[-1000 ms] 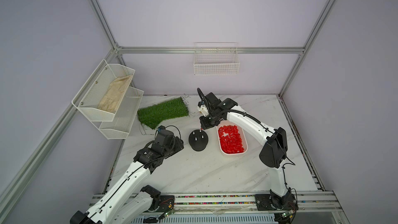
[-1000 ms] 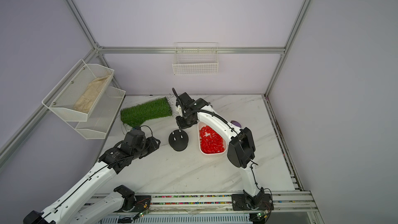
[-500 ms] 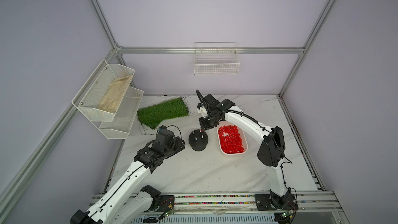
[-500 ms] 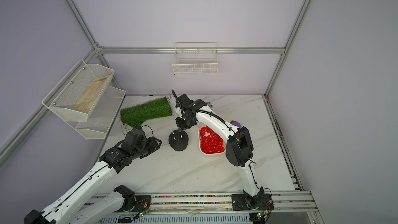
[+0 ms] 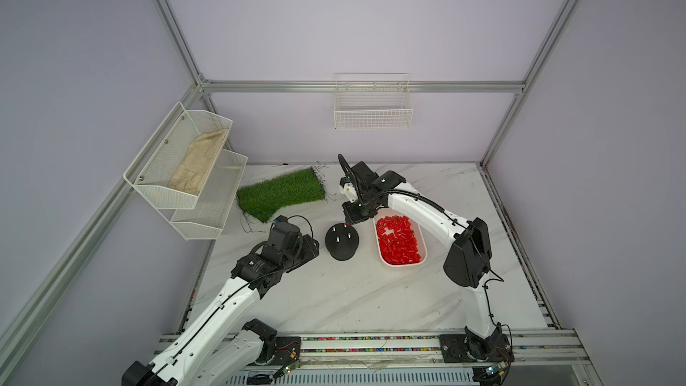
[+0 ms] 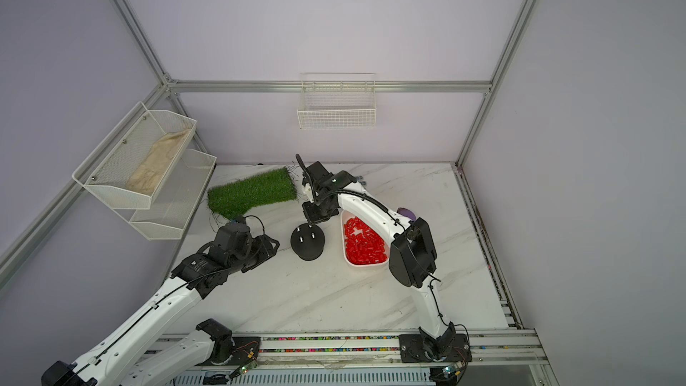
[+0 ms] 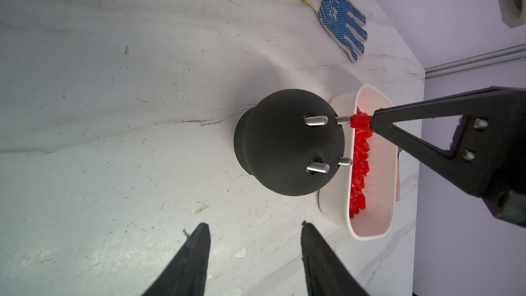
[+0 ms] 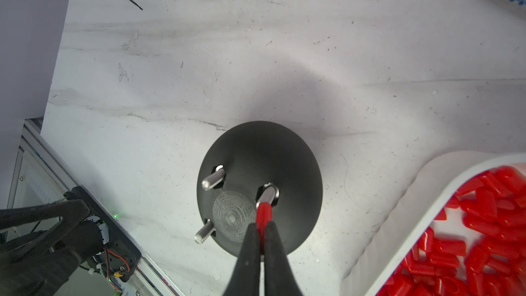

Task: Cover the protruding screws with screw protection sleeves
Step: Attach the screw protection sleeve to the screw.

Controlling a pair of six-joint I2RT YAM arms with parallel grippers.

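The right gripper [image 8: 262,227] pinches one red sleeve [image 8: 263,212], its open end meeting the tip of a screw [image 8: 269,195] atop the black dome base [image 8: 273,149]. Three other screws [image 7: 316,120] on the dome stand bare. The left gripper [image 7: 254,224] hovers near the dome, jaws apart and empty. The white tray [image 7: 331,209] of red sleeves [image 7: 360,166] sits just beside the dome.

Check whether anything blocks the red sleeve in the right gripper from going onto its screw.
Nothing visible does. The right gripper holds the red sleeve with its mouth at the tip of the screw; bare thread shows below it. The left gripper hangs open, apart from the black base.
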